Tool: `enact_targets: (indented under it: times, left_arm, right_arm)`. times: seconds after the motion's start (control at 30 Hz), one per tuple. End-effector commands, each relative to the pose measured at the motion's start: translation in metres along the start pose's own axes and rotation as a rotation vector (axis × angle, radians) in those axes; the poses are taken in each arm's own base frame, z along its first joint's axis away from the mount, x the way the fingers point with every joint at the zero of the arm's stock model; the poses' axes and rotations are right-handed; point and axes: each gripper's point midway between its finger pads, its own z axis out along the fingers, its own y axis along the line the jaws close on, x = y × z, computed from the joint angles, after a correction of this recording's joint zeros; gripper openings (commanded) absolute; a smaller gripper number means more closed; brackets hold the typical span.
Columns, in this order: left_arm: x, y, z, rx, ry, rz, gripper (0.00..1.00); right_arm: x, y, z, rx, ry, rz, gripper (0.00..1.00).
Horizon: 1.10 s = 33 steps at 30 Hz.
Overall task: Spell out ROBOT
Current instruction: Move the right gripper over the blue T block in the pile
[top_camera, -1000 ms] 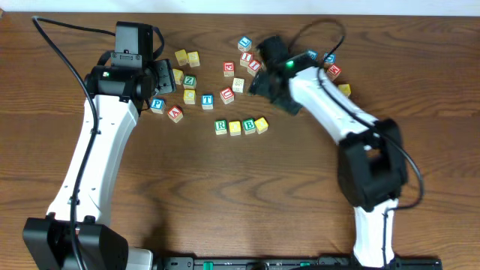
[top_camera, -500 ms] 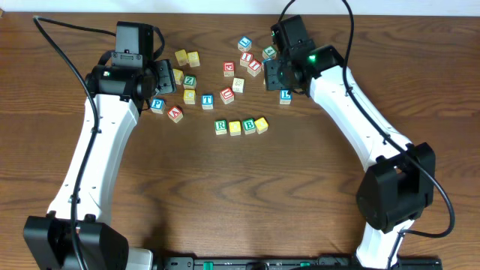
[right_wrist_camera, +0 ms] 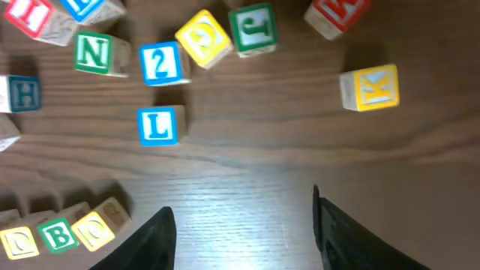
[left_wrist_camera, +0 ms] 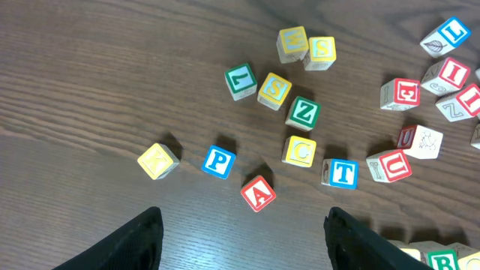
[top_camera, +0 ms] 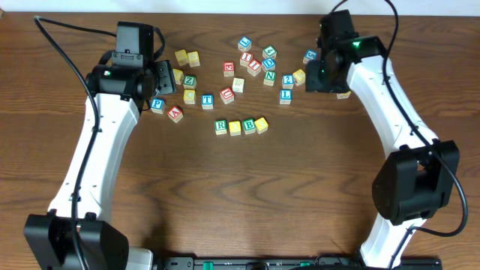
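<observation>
A row of blocks reading R [top_camera: 220, 126], O [top_camera: 235, 127], B [top_camera: 249, 125], O [top_camera: 261, 124] lies at the table's middle; the last O is slightly turned. The row's right part shows in the right wrist view [right_wrist_camera: 58, 234]. A blue T block [top_camera: 208, 100] lies up-left of the row, between a yellow C and a red U, and also shows in the left wrist view [left_wrist_camera: 343, 173]. My left gripper [top_camera: 166, 77] [left_wrist_camera: 244, 216] is open and empty above a red A block [left_wrist_camera: 258, 193]. My right gripper [top_camera: 315, 75] [right_wrist_camera: 240, 206] is open and empty over bare wood.
Loose letter blocks are scattered across the far half of the table. A blue L [right_wrist_camera: 157, 125], a blue 2 [right_wrist_camera: 160, 64] and a yellow K [right_wrist_camera: 373, 86] lie near the right gripper. A blue P [left_wrist_camera: 219, 160] and a yellow block [left_wrist_camera: 157, 160] lie near the left.
My right arm has swung from over the middle blocks to the right side of the cluster, uncovering the blocks there. The left arm has not moved.
</observation>
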Motion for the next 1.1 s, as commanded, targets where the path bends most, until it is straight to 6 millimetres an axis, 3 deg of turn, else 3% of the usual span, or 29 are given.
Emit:
enact_targets:
  times: [0.0,0.27,0.57,0.7,0.9,1.07]
  left_arm:
    - [0.001,0.003,0.01,-0.02,0.019,-0.018,0.68]
    - [0.003,0.003,0.013,-0.023,0.028,-0.017,0.69]
    - [0.007,-0.008,0.013,0.045,0.05,-0.017,0.69]
    - [0.002,-0.006,0.012,0.043,0.037,-0.043,0.69]
    - [-0.014,0.032,-0.001,-0.008,0.025,-0.135,0.69]
    - [-0.007,0.054,-0.001,-0.043,0.057,-0.174,0.69]
  right_arm:
    - [0.002,0.003,-0.004,-0.057,0.02,-0.026,0.54]
    - [-0.003,0.05,-0.006,-0.133,-0.036,-0.066,0.46]
    - [0.013,0.099,-0.01,-0.19,-0.033,-0.116,0.5]
    - [0.01,0.139,-0.019,-0.305,-0.071,-0.123,0.49]
    - [0.002,0.208,-0.03,-0.367,-0.115,-0.235,0.5]
    - [0.001,0.256,-0.019,-0.387,-0.105,-0.297,0.5]
